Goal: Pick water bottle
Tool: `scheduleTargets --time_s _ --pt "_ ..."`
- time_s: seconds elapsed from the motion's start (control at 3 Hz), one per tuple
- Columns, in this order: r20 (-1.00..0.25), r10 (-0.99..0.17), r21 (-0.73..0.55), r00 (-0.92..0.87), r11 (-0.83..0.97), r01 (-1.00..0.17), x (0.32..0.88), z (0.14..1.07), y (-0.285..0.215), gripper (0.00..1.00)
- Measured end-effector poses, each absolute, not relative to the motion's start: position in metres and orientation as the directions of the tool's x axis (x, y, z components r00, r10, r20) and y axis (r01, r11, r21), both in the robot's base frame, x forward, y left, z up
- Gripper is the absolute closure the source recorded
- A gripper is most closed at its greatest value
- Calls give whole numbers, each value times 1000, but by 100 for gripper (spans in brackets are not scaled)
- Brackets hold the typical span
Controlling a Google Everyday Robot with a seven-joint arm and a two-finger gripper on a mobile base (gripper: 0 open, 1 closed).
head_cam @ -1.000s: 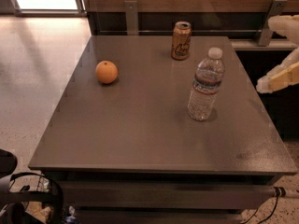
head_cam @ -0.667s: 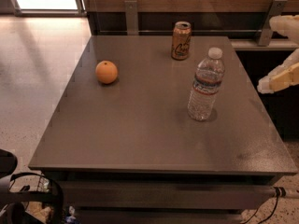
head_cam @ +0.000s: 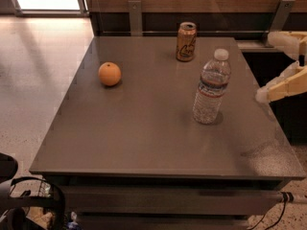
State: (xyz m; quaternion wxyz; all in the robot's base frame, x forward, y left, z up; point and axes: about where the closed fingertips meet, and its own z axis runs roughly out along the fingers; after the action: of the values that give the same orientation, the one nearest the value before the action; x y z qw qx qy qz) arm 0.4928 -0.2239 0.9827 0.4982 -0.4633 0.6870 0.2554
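Compared with the picture of a second ago, almost nothing is different. The water bottle (head_cam: 211, 87), the tan can (head_cam: 186, 42) and the orange (head_cam: 110, 74) stand at the same places on the grey worktop (head_cam: 144, 138), but the hand (head_cam: 265, 67) at the right edge of the view has moved a little left and down.

The hand comes in from the right side, beyond the right edge of the worktop. Its two cream fingers (head_cam: 283, 86) point to the left, toward the worktop. They are spread well apart, one upper and one lower, and they grasp nothing.

The water bottle stands upright on the right half of the worktop, with the white cap on top. It is nearer to the camera than the can and well apart from the orange on the left. The hand is near the bottle but does not touch it.
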Motion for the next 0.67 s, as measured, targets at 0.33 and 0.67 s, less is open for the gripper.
scheduleTargets --time_s 0.33,0.67 --pt "-940 -332 -85 -74 439 -894 500 962 -223 0" --pt "-957 -284 -67 -61 421 -905 507 939 -211 0"
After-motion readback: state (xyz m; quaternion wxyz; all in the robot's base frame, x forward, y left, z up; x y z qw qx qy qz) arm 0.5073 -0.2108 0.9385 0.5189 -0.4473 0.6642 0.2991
